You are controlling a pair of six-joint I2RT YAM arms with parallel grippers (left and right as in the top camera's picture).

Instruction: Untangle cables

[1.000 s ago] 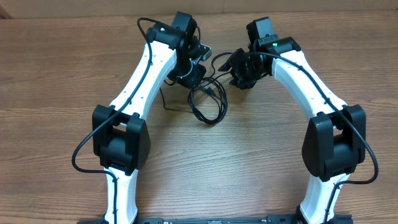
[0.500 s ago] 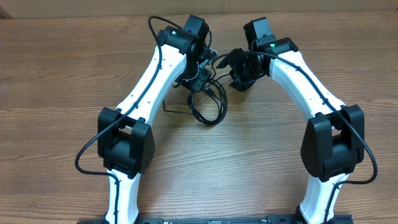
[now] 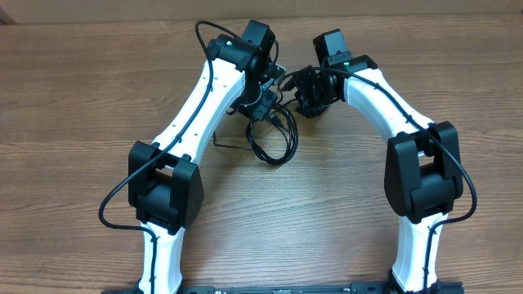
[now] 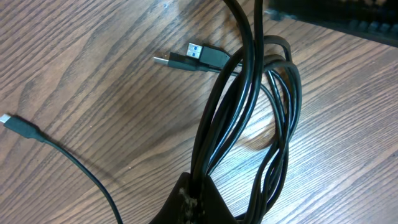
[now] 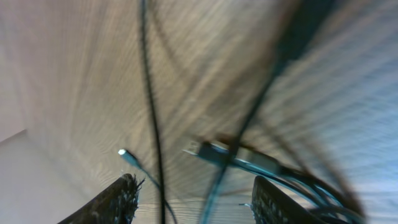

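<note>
The left fingers [image 4: 186, 206] were clamped tight on several strands of the cables [image 4: 233, 112], beside a USB plug [image 4: 199, 57] lying on the desk [image 3: 327, 204]. The right fingers [image 5: 118, 202] stood apart, gripping nothing, with blurred strands running between them. The loose loops lay between the two arms.

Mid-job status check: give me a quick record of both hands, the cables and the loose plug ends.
left hand: shut on the cables
right hand: open, fingers apart near the bundle; view blurred
cables: looped bundle, strands not separated
USB plug: free, on the table beside the bundle
small plug: free, lying apart from the bundle
</note>
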